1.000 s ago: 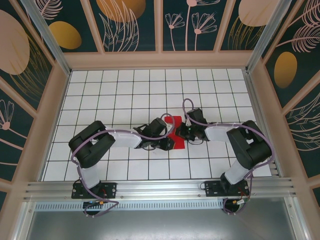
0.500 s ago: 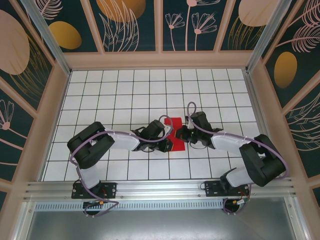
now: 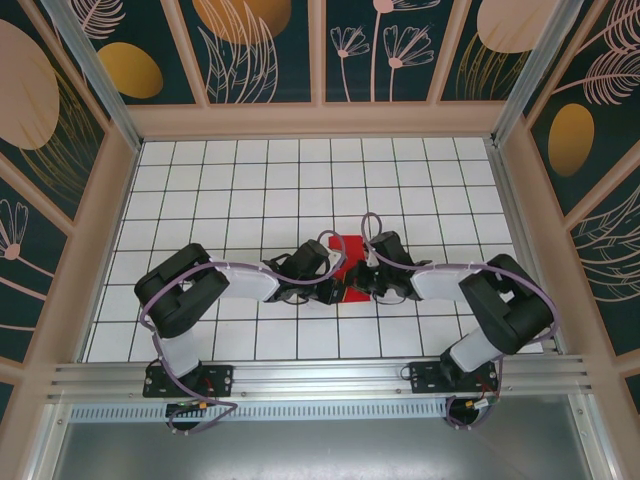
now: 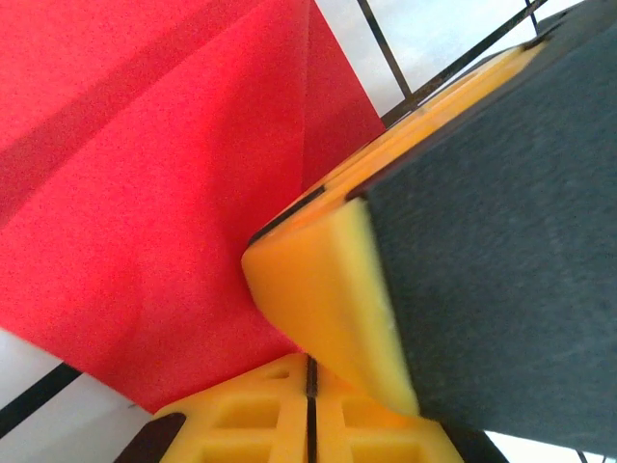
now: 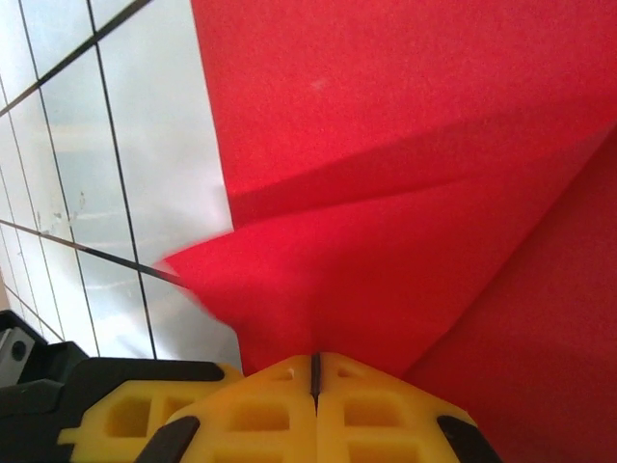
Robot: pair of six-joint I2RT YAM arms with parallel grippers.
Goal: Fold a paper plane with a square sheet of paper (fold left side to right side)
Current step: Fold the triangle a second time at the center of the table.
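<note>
The square sheet of paper [image 3: 347, 252] is bright red and lies partly folded mid-table between both grippers. In the left wrist view the paper [image 4: 174, 193] has a crease, and its near edge runs into the tips of my left gripper [image 4: 310, 367], which is shut on it. My left gripper [image 3: 333, 290] sits at the paper's near left corner. My right gripper [image 3: 362, 280] is shut right beside it, and its yellow finger [image 4: 318, 289] overlaps the left tips. In the right wrist view a raised flap of paper [image 5: 405, 145] meets the shut tips of my right gripper [image 5: 314, 362].
The white grid table [image 3: 250, 180] is walled by a wooden frame with patterned panels. An aluminium rail [image 3: 320, 375] carrying both arm bases runs along the near edge.
The left jaws have closed at the paper's edge. The right arm swung outward, then came back in, bringing its shut gripper up against the left one. The paper has barely shifted.
</note>
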